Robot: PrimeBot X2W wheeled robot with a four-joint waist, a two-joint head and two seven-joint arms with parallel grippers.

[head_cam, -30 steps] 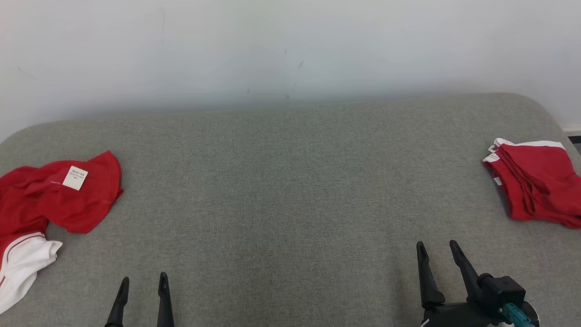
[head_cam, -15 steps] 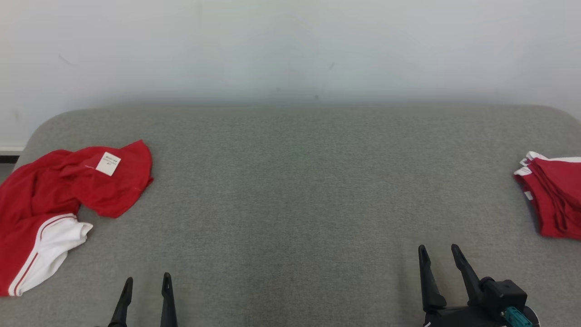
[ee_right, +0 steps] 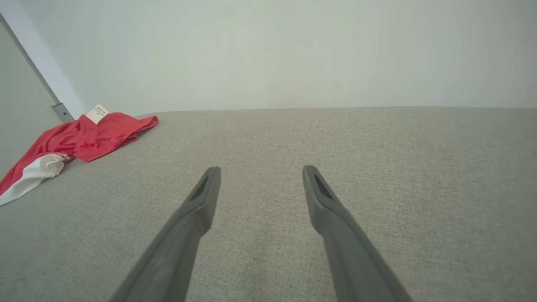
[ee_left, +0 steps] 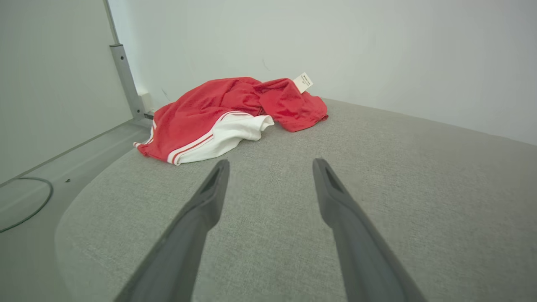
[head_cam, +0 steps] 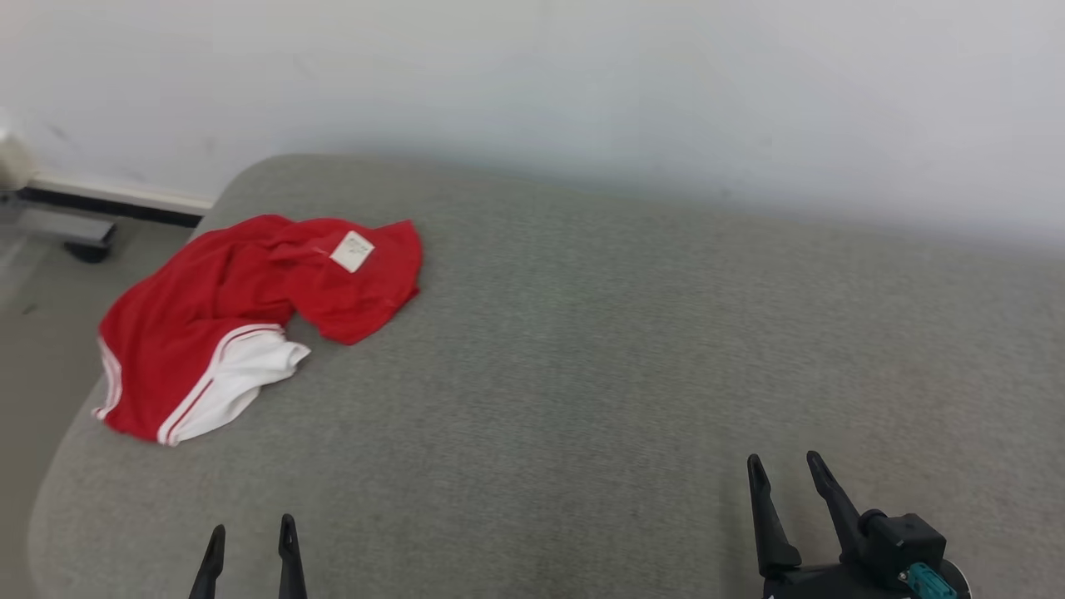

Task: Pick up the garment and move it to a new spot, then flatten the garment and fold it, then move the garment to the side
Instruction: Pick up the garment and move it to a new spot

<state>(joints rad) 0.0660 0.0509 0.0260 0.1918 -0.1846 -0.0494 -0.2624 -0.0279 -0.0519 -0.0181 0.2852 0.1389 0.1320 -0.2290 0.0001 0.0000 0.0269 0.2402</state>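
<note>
The garment, red with white panels and stripes, is located near the left end of the grey padded surface, close to its rounded far corner. It is crumpled and folded over itself, so part of the cloth is hidden under other layers and its overall shape cannot be determined. A white label is exposed on the upper fold; its print is too small to be read.

The left gripper is cut off by the bottom edge of the head view, where only the finger ends are seen. Its fingers are spread apart with nothing between them. It is well apart from the garment, which lies ahead of the fingertips and to their left in the left wrist view.

The right gripper is seen at the lower right, its body partly cut off by the bottom edge. Its fingers are likewise spread and nothing is held. Whether either gripper touches the surface cannot be established.

Beyond the left end of the surface, the floor, a dark cable cut off by the frame edge, and a metal post are visible. A dark object at floor level is too blurred to be identified.
</note>
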